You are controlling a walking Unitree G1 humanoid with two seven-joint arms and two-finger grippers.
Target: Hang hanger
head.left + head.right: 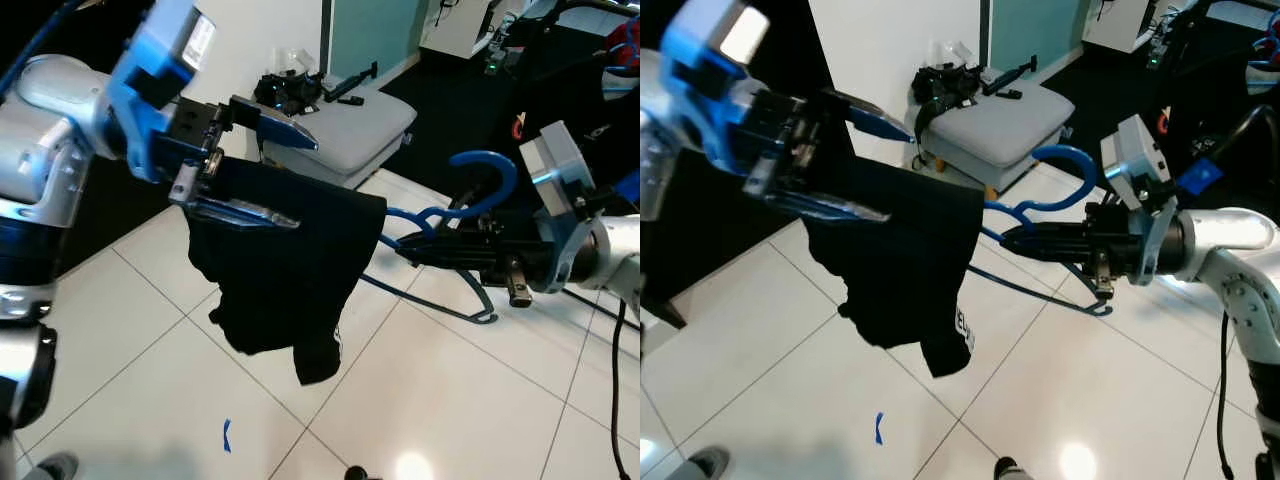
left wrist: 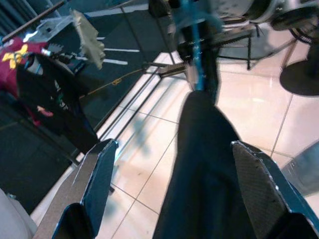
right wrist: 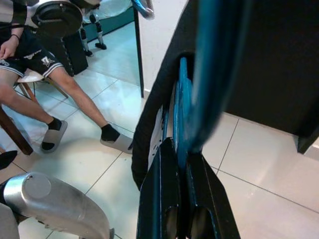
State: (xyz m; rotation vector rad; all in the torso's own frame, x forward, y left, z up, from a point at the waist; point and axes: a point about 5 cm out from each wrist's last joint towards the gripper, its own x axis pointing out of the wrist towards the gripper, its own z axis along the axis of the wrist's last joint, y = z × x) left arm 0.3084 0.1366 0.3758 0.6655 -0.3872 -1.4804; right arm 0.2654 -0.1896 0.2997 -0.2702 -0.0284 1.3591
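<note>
Clamped tight, the right gripper pinches the blue hanger at its neck, just below the hook; in the right wrist view the two black fingers press against the blue wire from both sides. Spread wide apart, the left gripper holds nothing between its fingers: the black garment passes through the gap and hangs behind the lower finger, while the upper one points free at about 3 o'clock.

Garment and hanger hang in mid-air above the white tiled floor, the hanger at 3 o'clock from the cloth with its hook curling up toward 12. A grey cushioned stool stands behind, at 12 o'clock, carrying a black device. A seated person's legs in slippers appear in the right wrist view.
</note>
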